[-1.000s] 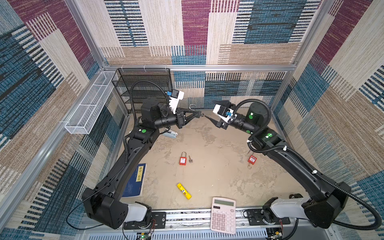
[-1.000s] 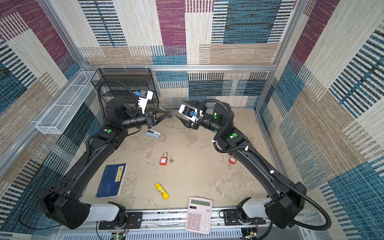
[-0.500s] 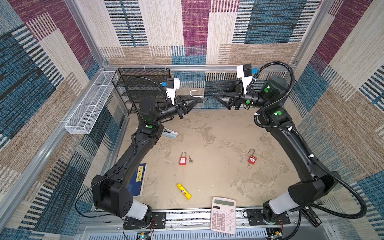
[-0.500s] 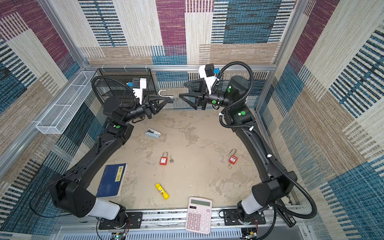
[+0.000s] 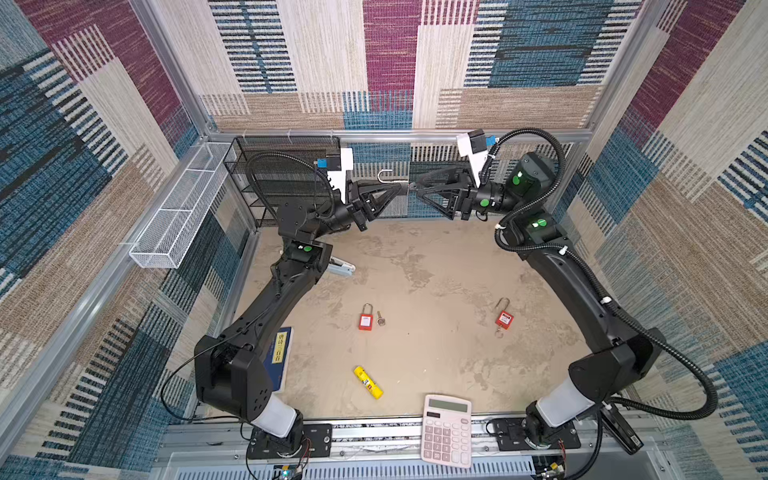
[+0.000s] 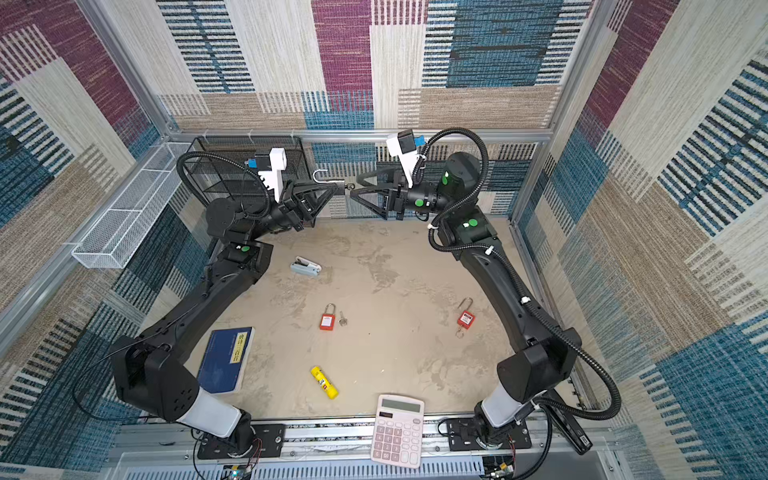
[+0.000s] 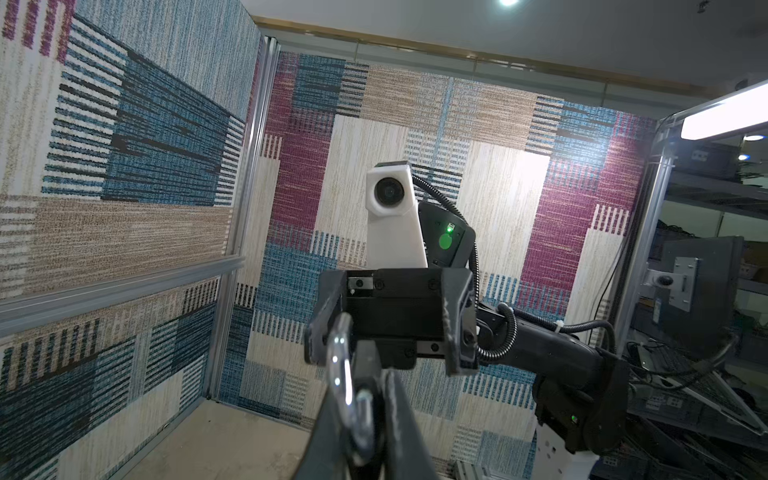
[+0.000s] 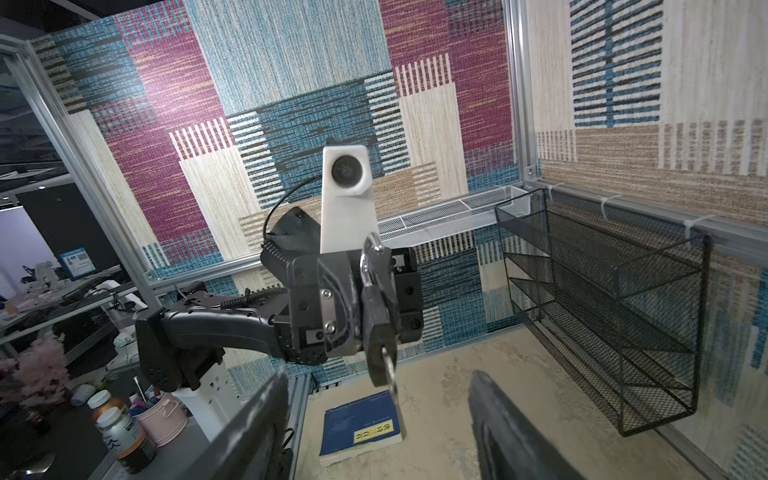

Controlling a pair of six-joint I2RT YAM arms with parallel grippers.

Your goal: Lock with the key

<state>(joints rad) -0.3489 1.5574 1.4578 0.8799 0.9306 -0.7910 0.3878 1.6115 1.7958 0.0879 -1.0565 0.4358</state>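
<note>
Hanging high above the table, near the back wall, the left gripper has its fingers clenched on the dark body of a padlock. The silver shackle sticks up clear of the grip. A key sits in the end of the padlock body that is turned toward the other arm.

The right gripper faces the left one nose to nose, at the same height. Its fingers are spread wide and grasp nothing. In both top views the fingertips come very close to the key. The right wrist view shows the key in line with the gap between them. Whether the tips already flank it or stop just short I cannot tell, and no contact shows.

Down on the table, well apart from both arms, a red padlock lies near the middle with a loose key just beside it, and a second red padlock lies toward the right arm.
</note>
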